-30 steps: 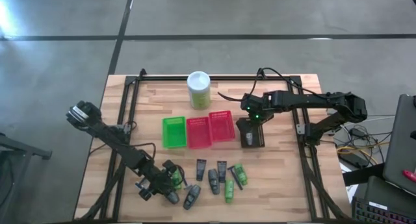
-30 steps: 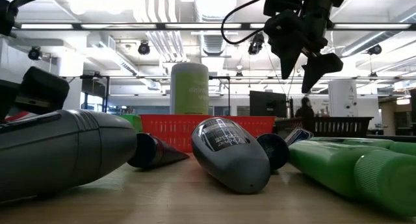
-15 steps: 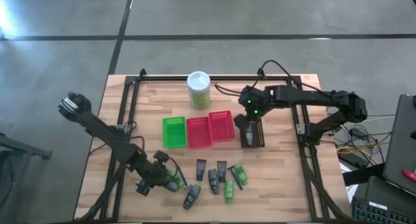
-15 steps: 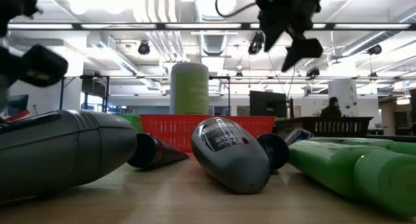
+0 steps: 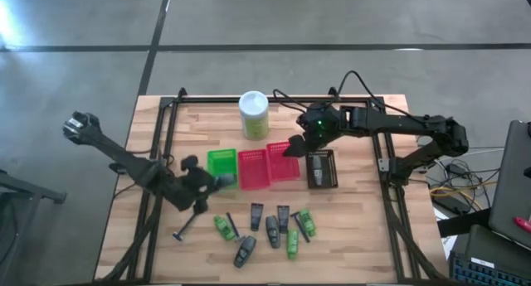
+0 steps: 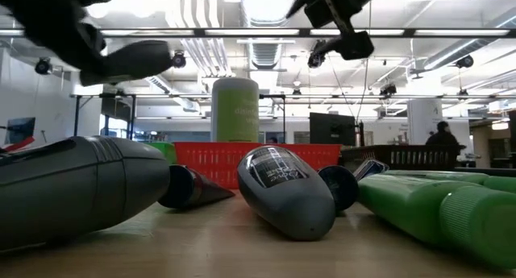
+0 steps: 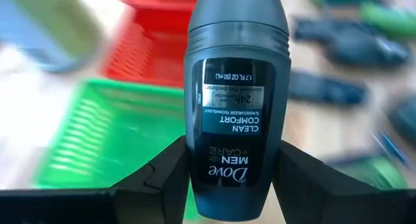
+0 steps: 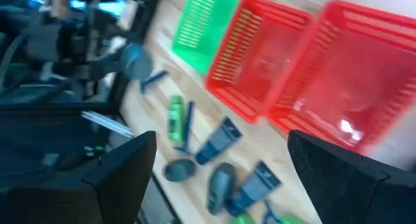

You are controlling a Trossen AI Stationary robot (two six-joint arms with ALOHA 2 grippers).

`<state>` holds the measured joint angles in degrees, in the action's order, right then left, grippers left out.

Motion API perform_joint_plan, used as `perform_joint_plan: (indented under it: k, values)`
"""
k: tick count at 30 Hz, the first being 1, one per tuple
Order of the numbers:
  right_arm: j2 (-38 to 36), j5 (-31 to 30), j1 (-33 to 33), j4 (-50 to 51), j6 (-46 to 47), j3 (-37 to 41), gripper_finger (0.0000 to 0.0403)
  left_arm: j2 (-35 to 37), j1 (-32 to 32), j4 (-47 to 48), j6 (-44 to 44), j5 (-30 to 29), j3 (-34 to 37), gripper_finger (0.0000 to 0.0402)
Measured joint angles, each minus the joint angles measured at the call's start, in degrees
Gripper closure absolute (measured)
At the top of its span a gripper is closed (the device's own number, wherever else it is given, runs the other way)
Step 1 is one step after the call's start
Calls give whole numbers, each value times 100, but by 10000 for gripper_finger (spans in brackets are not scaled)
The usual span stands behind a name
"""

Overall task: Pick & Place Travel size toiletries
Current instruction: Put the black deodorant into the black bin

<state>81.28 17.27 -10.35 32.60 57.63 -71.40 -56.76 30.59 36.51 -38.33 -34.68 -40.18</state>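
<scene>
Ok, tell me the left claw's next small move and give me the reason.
Probably carry on past the green basket, still raised, toward the right claw to hand the bottle over. The left claw is shut on the dark grey deodorant bottle, held clear of the table, and the wrist view shows the green basket just ahead of it. The right claw hangs open over the red baskets.

"Dove Men+Care" on grey bottle
</scene>
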Motion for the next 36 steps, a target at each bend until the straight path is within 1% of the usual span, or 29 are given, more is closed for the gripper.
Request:
perform_joint_plan:
  k: [2,4,8,10,13,17,19,24,31,36]
  values:
    - [19,41,-2,-107,115,2,67,46,-342,-74,143,-189,-37,216]
    - [21,57,-2,-246,132,8,70,37,-686,-339,543,-219,-73,216]
    - [21,58,-4,-489,241,14,74,-131,-1311,-1420,1817,-192,-97,216]
    - [21,55,-4,-511,247,15,71,-235,-1658,-1987,2296,-157,-99,216]
    - [21,-90,-4,-515,304,19,62,-397,-2192,-2437,2671,199,-110,217]
    - [21,-251,-4,-515,281,28,49,-721,-2694,-2909,3013,916,-200,217]
    - [21,-268,-4,-531,286,28,44,-938,-2789,-3168,3286,1128,-313,217]
    - [24,-344,-4,-744,283,29,43,-1591,-2881,-3543,3704,1308,-814,217]
    - [24,-387,-5,-867,265,44,65,-2552,-2955,-3598,4000,1326,-1569,217]
    - [32,-384,-4,-809,376,111,77,-2885,-2974,-3692,4184,1418,-2091,217]
